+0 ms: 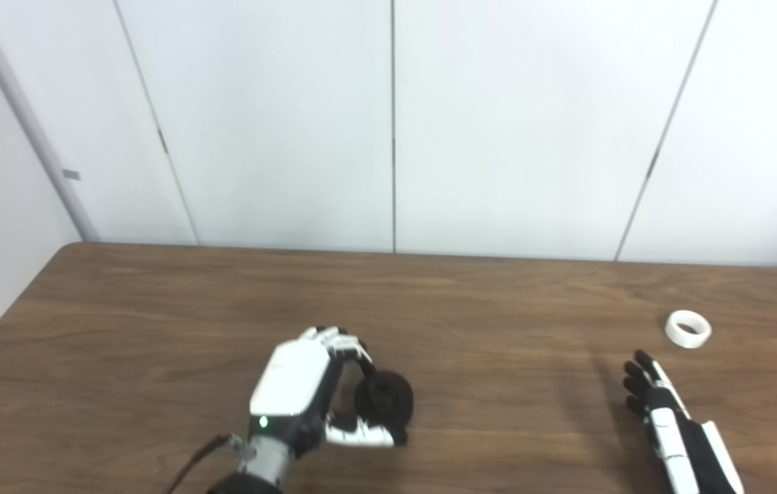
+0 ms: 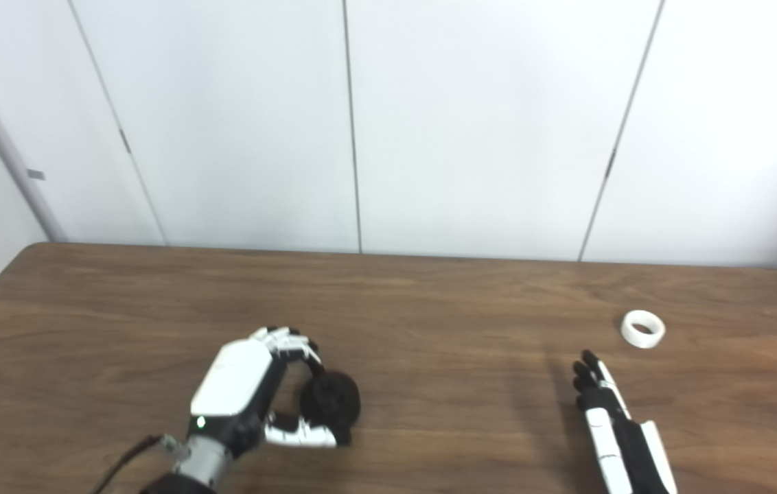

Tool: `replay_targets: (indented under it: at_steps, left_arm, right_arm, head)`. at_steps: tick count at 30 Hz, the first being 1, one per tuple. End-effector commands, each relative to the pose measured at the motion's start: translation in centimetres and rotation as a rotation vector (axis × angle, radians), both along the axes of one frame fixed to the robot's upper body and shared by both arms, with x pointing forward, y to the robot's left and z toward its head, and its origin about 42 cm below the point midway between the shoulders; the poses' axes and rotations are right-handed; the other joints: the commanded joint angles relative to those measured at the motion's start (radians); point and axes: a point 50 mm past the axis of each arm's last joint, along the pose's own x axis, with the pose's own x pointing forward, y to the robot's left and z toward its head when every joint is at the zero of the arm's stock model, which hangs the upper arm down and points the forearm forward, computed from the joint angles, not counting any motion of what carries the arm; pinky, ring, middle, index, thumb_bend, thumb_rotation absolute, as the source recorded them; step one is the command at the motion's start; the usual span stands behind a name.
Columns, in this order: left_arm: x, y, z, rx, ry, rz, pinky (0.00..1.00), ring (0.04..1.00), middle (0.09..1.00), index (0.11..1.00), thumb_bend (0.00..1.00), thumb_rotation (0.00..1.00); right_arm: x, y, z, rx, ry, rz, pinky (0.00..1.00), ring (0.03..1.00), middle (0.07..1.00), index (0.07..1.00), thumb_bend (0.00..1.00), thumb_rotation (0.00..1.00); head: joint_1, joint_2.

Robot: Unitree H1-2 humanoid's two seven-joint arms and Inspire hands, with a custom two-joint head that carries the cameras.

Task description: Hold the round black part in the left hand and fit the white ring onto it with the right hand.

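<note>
The round black part (image 1: 384, 399) is held face up over the wooden table (image 1: 471, 309), low and left of centre. My left hand (image 1: 306, 384) is curled around it, fingers at its far side and thumb under its near side. The white ring (image 1: 688, 328) lies flat on the table at the right. My right hand (image 1: 663, 418) stretches out flat with fingers straight and apart, a short way in front of and to the left of the ring, holding nothing.
A white panelled wall (image 1: 388, 123) rises right behind the table's far edge. The table's left edge (image 1: 11, 309) runs diagonally at the picture's left side. A black cable (image 1: 189, 466) trails from my left wrist.
</note>
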Motion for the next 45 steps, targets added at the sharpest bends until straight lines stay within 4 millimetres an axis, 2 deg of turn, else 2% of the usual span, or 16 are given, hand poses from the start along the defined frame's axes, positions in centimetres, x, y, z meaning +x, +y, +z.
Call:
replay_targets:
  at_steps: [1,8,16,21,28,31,34,39,45]
  left_arm:
    - [-0.1,-0.8,1.5,0.002,-0.082,-0.038,0.95,0.874,0.771,0.483,0.52,0.05]
    - [-1.1,-2.5,0.1,0.011,-0.054,-0.092,0.96,0.880,0.783,0.483,0.52,0.05]
    - [-1.7,-3.4,-1.7,0.034,-0.023,-0.129,1.00,0.907,0.805,0.484,0.52,0.06]
    - [-1.7,-3.6,-2.7,0.034,0.011,-0.137,1.00,0.911,0.811,0.484,0.52,0.06]
    - [-1.6,-3.6,-3.7,0.036,0.043,-0.128,1.00,0.912,0.812,0.484,0.52,0.05]
    - [-1.6,-3.5,-4.1,0.044,0.047,-0.125,1.00,0.910,0.806,0.484,0.52,0.05]
    - [-1.6,-3.4,-4.3,0.047,0.049,-0.123,1.00,0.909,0.804,0.484,0.52,0.05]
    - [-1.6,-3.1,-4.5,0.054,0.037,-0.126,1.00,0.905,0.802,0.484,0.52,0.05]
    - [-1.5,-3.1,-4.6,0.067,0.037,-0.124,0.99,0.903,0.800,0.484,0.52,0.05]
  right_arm:
    - [0.4,0.6,0.9,0.000,-0.037,0.001,0.98,0.933,0.930,0.943,0.47,1.00]
    - [0.2,1.0,1.7,-0.001,-0.044,-0.006,0.97,0.927,0.924,0.935,0.50,1.00]
    - [0.0,1.2,2.5,0.000,-0.043,-0.019,0.97,0.909,0.916,0.928,0.51,1.00]
    - [0.3,1.2,2.9,0.000,-0.056,-0.018,0.97,0.909,0.913,0.928,0.50,1.00]
    - [0.7,0.9,3.7,0.007,-0.064,-0.030,0.96,0.913,0.916,0.932,0.54,1.00]
    - [0.8,0.6,4.2,-0.015,-0.072,-0.033,0.95,0.911,0.917,0.926,0.51,0.99]
    - [0.9,0.3,4.6,-0.061,-0.071,-0.050,0.93,0.921,0.924,0.919,0.47,0.89]
    - [1.4,-0.4,5.4,-0.152,-0.095,-0.111,0.85,0.881,0.884,0.855,0.57,0.62]
    - [2.5,-1.6,6.9,-0.153,-0.133,-0.165,0.83,0.858,0.857,0.811,0.65,0.42]
  head:
    - [-0.004,0.004]
    - [-0.033,0.032]
    - [-0.053,0.056]
    - [-0.066,0.069]
    - [-0.080,0.084]
    - [-0.083,0.088]
    - [-0.087,0.088]
    - [-0.097,0.089]
    - [-0.116,0.088]
